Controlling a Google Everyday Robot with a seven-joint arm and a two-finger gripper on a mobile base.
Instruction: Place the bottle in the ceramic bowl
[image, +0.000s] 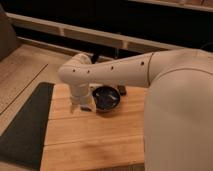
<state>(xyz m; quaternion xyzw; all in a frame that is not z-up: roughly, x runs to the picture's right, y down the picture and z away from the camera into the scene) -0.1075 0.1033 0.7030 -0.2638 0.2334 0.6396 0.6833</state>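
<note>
**Gripper hanging high beside bowl near worktop's far edge**

Big white rounded robot arm (125, 67) is reaching in from the right edge and bending down over the far-left part of the light wooden plank worktop (95, 135). Dark grey flat mat (25, 125) is lying along the left edge. Shallow round glossy blue-black ceramic bowl (106, 97) is sitting near the far edge, about midway along. White robot gripper (79, 105) is hanging just left of the bowl, high over the wood; it is part open, but whether it is gripping anything, cannot tell. Small black block (122, 90) is lying just right of the bowl. Tiny pale whitish bottle: a pale bit is showing at the gripper's tip, cannot tell if that's it.
</note>
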